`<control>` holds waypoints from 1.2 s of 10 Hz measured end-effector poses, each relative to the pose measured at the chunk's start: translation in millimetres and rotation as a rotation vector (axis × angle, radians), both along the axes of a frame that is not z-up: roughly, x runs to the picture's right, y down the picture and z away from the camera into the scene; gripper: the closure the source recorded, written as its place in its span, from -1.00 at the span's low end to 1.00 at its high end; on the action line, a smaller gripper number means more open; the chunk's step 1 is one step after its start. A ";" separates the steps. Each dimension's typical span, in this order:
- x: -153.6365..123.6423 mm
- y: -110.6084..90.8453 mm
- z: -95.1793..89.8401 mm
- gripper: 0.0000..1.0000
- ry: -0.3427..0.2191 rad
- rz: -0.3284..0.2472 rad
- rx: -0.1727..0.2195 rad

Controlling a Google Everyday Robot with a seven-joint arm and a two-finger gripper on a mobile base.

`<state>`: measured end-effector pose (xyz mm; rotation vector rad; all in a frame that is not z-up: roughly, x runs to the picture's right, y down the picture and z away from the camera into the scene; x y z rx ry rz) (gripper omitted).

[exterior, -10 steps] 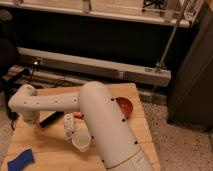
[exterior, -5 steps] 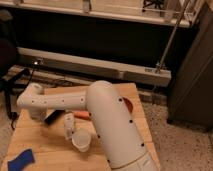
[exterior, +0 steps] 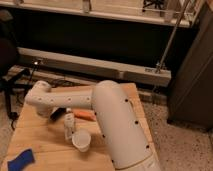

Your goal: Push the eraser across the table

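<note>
Camera view: tool (exterior: 48, 111) beside eraser (exterior: 57, 116) at worktop's (exterior: 35, 139) nine o'clock; its state I cannot tell; push seems barely begun.

A white cup (exterior: 81, 141) and an upright white marker (exterior: 69, 125) stand just beside the gripper (exterior: 56, 115). A blue sponge (exterior: 20, 160) lies well apart, nearer the camera.

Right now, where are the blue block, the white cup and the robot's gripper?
blue block (exterior: 20, 160), camera view: middle of its top face.
white cup (exterior: 81, 144), camera view: its outer wall.
gripper (exterior: 54, 114), camera view: dark tip over the table (exterior: 35, 137), behind the cup.
</note>
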<state>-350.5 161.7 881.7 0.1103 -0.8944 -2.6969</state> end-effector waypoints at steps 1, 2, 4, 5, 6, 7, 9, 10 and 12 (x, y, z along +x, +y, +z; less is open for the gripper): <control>8.2 -4.9 4.6 1.00 0.019 0.017 0.005; 13.8 -8.3 7.8 1.00 0.033 0.032 0.006; 22.7 -15.5 13.8 1.00 0.055 0.065 0.012; 26.8 -19.1 17.5 1.00 0.066 0.085 0.015; 30.2 -23.1 20.5 1.00 0.075 0.099 0.020; 36.0 -28.5 25.0 1.00 0.090 0.116 0.028; 47.7 -39.1 33.1 1.00 0.120 0.152 0.041; 52.4 -44.3 36.5 1.00 0.131 0.172 0.047; 61.7 -53.5 40.4 1.00 0.151 0.210 0.056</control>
